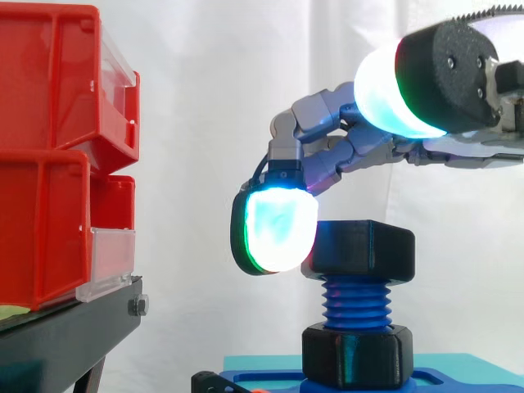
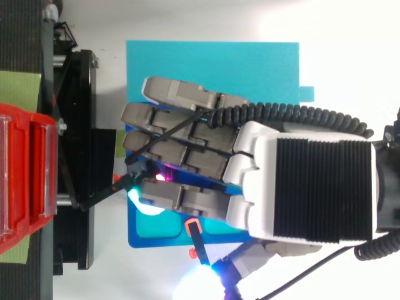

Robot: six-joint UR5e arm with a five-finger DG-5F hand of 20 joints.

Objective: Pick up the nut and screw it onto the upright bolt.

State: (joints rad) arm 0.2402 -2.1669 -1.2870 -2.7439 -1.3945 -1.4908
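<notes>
A blue threaded bolt (image 1: 356,303) stands upright on a blue base (image 1: 270,381), with a black hex collar (image 1: 356,356) at its foot. The black nut (image 1: 368,250) sits level on the bolt's top. My hand (image 1: 344,151) reaches in from the right above the nut, its fingers curled down over it. One glowing cyan fingertip (image 1: 278,225) hangs near the nut's left face. The thumb's pad (image 1: 389,90) stays higher, apart from the nut. From above, the hand (image 2: 312,187) hides both nut and bolt.
Stacked red bins (image 1: 49,155) rest on a black stand (image 1: 65,336) to the left, a short gap from the fingertip. A teal mat (image 2: 212,62) lies under the blue base plate (image 2: 147,234). A small black piece with an orange tip (image 2: 194,228) lies on the plate.
</notes>
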